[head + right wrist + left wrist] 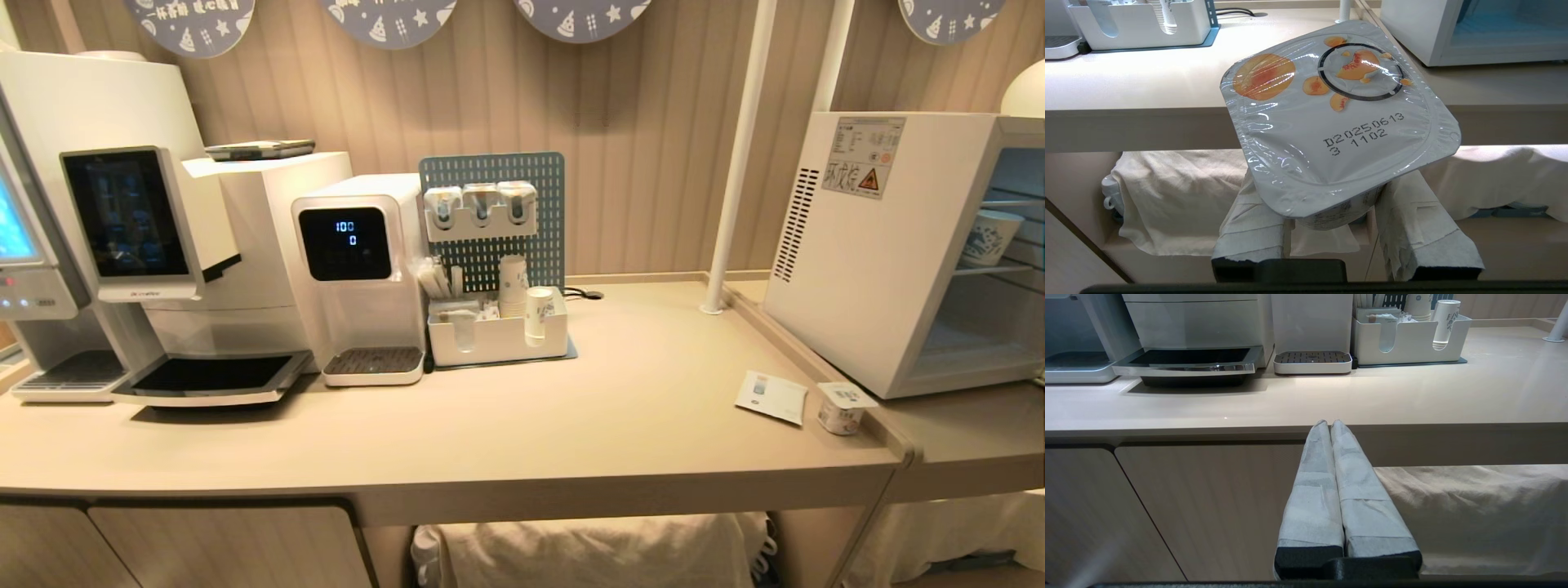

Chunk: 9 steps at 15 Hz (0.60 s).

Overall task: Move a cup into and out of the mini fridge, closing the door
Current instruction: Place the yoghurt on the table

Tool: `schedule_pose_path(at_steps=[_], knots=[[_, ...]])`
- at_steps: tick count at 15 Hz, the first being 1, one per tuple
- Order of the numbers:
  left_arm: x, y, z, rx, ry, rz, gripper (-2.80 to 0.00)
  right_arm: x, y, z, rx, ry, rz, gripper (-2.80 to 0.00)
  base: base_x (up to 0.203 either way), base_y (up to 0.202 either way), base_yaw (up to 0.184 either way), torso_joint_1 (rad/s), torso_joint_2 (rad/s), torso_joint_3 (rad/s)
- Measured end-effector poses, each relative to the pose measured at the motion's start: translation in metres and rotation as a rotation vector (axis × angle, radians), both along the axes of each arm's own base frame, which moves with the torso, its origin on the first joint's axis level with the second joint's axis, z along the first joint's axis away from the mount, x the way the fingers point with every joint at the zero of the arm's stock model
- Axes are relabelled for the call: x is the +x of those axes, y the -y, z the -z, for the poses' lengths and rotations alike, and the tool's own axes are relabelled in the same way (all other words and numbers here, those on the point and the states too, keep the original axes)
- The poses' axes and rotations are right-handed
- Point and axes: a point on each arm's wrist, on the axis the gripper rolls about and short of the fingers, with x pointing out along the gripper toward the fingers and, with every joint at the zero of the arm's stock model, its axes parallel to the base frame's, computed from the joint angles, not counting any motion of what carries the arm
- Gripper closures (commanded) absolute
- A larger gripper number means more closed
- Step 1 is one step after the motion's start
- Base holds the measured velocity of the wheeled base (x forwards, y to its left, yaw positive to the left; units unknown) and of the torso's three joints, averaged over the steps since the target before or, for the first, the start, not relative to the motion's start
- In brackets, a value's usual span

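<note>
Yogurt cup (1341, 118), foil-sealed, peach print and date stamp on the lid, sat clamped between the cloth-wrapped fingers of the right gripper (1345, 228), held low in front of the counter edge, below the countertop (571, 408). Mini fridge (865, 253) stood on the lower side counter to the right, its front facing away to the right; interior visible with a patterned paper cup (988, 237) on a wire shelf; door itself not in sight, presumably swung open. A second yogurt cup (841, 407) rested at the countertop's right edge beside a white card (771, 397). Left gripper (1329, 424) parked below the counter lip, fingers pressed together, holding nothing. Risks, as I judged them: the cup must rise over the counter edge, and a clipped lid rim could twist it in the soft grip; the second cup sits near the path and could be knocked off.
</note>
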Motion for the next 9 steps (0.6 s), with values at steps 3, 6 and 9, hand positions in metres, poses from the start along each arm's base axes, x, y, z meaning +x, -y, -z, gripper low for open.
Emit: schedule_pose_path(at_steps=[3, 6, 9], knots=[[0.000, 0.000, 0.000, 0.000, 0.000, 0.001, 0.00, -0.003, 0.000, -0.041, 0.062, 0.041, 0.008, 0.00, 0.000, 0.000, 0.000, 0.000, 0.00, 0.000], [0.000, 0.000, 0.000, -0.003, 0.001, 0.000, 0.00, 0.023, 0.000, -0.104, 0.104, -0.029, 0.009, 0.00, 0.000, 0.000, 0.000, 0.000, 0.00, 0.000], [0.000, 0.000, 0.000, -0.005, 0.001, -0.001, 0.00, 0.089, -0.001, -0.126, 0.087, -0.177, -0.012, 0.00, 0.000, 0.000, 0.000, 0.000, 0.00, 0.000]])
